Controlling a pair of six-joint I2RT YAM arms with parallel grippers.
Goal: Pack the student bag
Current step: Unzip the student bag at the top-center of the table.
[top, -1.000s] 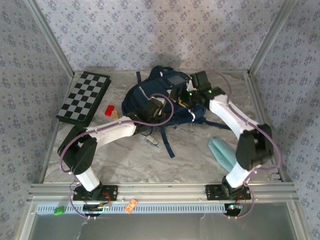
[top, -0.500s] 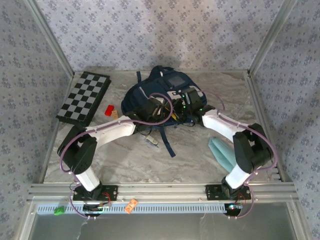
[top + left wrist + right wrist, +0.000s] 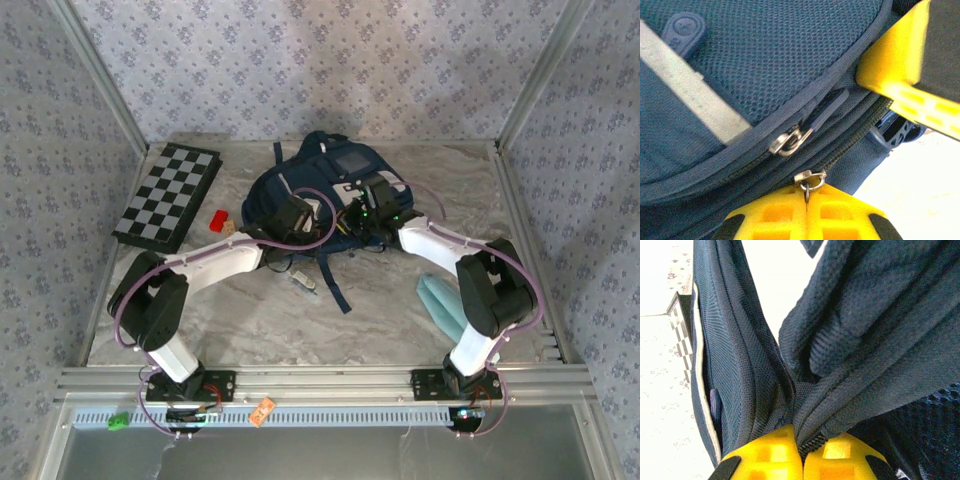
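Note:
The student bag [image 3: 275, 190], navy blue with a white stripe, lies at the back middle of the table. My left gripper [image 3: 300, 215] is on its near side. In the left wrist view this gripper [image 3: 806, 202] is shut on the thin pull hanging from a metal zipper slider [image 3: 810, 178]. A second slider [image 3: 788, 142] lies just above on the front pocket. My right gripper [image 3: 362, 215] meets the bag from the right. In its wrist view the right gripper [image 3: 804, 450] is shut on a fold of the bag's edge with zipper tape [image 3: 810, 440]. A right finger [image 3: 897, 60] shows in the left wrist view.
A black-and-white chessboard [image 3: 168, 195] lies at the back left. A red block [image 3: 218, 220] and a small tan piece [image 3: 229, 228] sit left of the bag. A teal folded item [image 3: 447, 305] lies at the right front. Dark straps [image 3: 332, 285] trail toward the front.
The right gripper has moved down to the bag's opening and closed on the bag's edge. The left gripper stayed shut and shifted slightly to the left.

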